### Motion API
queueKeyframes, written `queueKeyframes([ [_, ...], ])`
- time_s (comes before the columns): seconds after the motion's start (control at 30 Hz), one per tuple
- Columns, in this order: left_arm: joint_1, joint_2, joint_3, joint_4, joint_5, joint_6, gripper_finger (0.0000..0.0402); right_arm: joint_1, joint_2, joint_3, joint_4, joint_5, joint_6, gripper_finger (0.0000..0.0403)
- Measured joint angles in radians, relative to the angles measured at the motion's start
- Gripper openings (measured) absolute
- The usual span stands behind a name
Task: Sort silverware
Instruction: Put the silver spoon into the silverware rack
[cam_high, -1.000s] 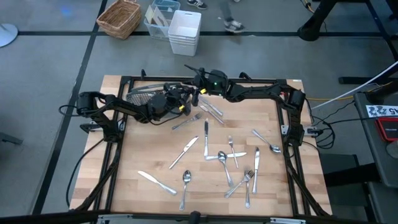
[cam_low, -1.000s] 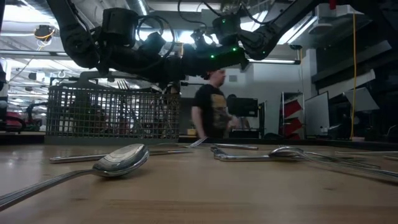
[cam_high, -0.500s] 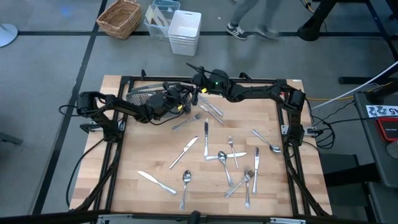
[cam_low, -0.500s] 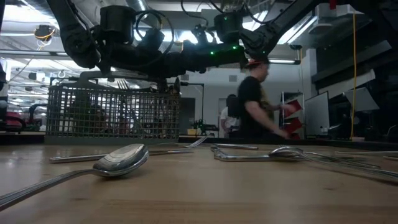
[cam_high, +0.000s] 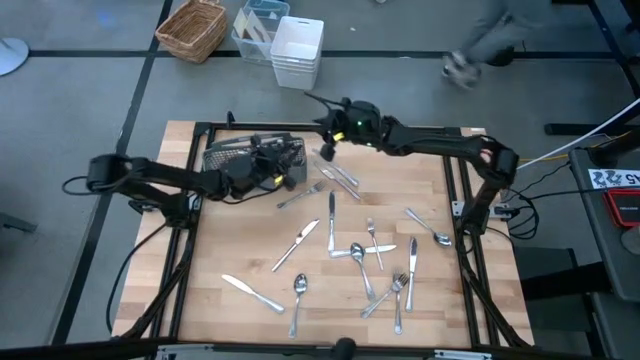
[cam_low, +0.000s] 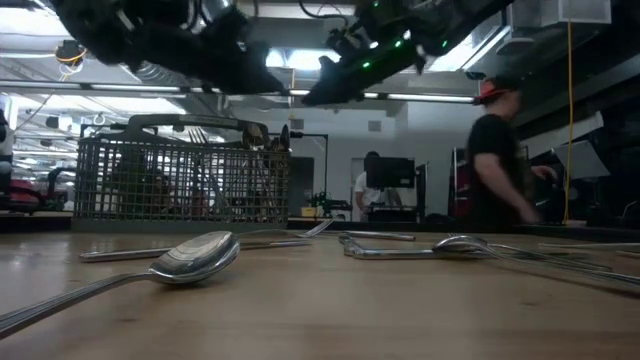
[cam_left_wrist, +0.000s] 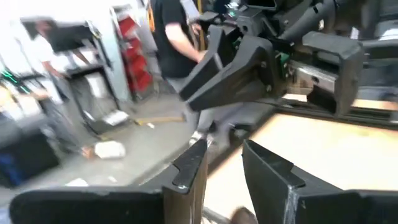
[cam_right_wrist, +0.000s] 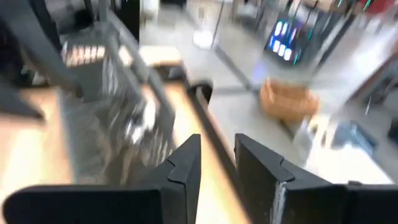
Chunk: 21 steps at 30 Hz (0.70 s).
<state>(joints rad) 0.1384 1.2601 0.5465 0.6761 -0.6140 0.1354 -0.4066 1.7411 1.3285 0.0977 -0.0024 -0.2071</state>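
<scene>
Several pieces of silverware lie flat and scattered on the wooden table: a fork (cam_high: 300, 193), knives (cam_high: 332, 215) (cam_high: 297, 243), spoons (cam_high: 298, 298) (cam_high: 430, 226). A large spoon (cam_low: 195, 257) lies nearest in the low view. The grey wire-mesh caddy (cam_high: 240, 155) stands at the far left with handles sticking up out of it (cam_low: 268, 140). My left gripper (cam_high: 290, 172) hovers level at the caddy's right end, open by a narrow gap (cam_left_wrist: 224, 165), nothing in it. My right gripper (cam_high: 325, 148) hangs just right of the caddy, open (cam_right_wrist: 217, 162) and empty.
A black frame rail (cam_high: 330, 128) runs along the table's edges. Beyond the far edge stand a wicker basket (cam_high: 192, 28) and white bins (cam_high: 297, 50) on the floor. A person (cam_low: 500, 150) walks in the room behind. Bare wood shows at the near left (cam_high: 215, 320).
Both grippers have risen from just over the caddy's right end and drawn apart. My left gripper has shifted only slightly to the left. My right gripper has lifted toward the far edge and tipped more downward. The silverware on the table has not moved.
</scene>
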Motion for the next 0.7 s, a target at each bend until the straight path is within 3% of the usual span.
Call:
queueKeyframes([
  [0.13, -0.08, -0.145, 0.0, -0.252, 0.03, -0.178, 0.0095, 0.012, -0.091, 0.0, -0.274, -0.043, 0.132, 0.0101],
  [0.33, -0.212, -0.317, 0.0, -0.583, 0.193, -0.351, 0.0095, 0.068, -0.176, 0.0, -0.59, -0.168, 0.376, 0.0101],
  [0.5, -0.298, -0.355, 0.0, -0.753, 0.247, -0.432, 0.0095, 0.16, -0.179, 0.0, -0.762, -0.242, 0.599, 0.0101],
  [0.7, -0.351, -0.324, 0.0, -0.858, 0.246, -0.493, 0.0095, 0.348, -0.17, 0.0, -0.885, -0.237, 0.891, 0.0101],
])
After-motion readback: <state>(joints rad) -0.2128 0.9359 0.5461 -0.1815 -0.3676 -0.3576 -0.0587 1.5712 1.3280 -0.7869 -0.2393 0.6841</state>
